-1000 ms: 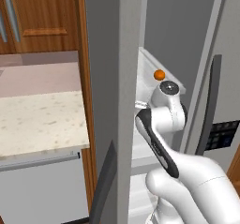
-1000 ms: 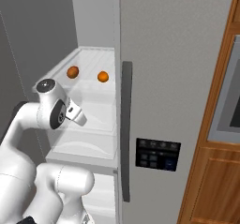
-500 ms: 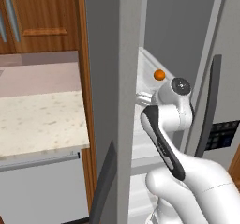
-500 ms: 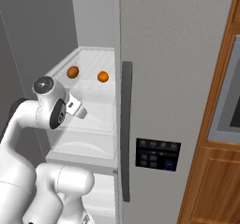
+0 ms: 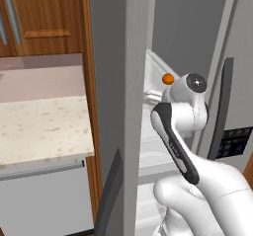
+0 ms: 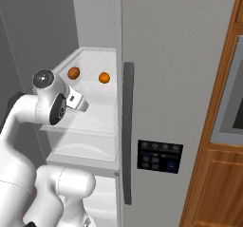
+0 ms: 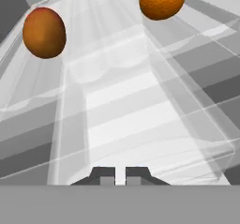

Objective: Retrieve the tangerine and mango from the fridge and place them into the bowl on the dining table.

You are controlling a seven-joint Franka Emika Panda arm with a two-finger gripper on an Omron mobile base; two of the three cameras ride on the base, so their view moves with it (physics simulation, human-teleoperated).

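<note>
I see the fridge [image 6: 175,79] open, light grey outside with a long dark handle [image 6: 128,131], white inside with clear shelves. Two orange fruits sit on the shelf ahead of the jaws. The mango [image 7: 44,33] is egg-shaped, darker orange with a reddish blush, ahead and to the left of the jaws in the hand view. The tangerine [image 7: 161,0] is rounder and brighter orange, further ahead and to the right. They sit apart from each other, and neither touches the jaws.

My gripper [image 7: 115,176] has its two dark tips side by side with only a thin slit between them, nearly closed, nothing held. It sits low over the clear shelf, well short of both fruits.

Versus a second ago: the arm's wrist has risen and drawn back a little. The fruits have not moved. In the left base view one orange fruit [image 5: 168,78] is just beside the wrist joint.
</note>
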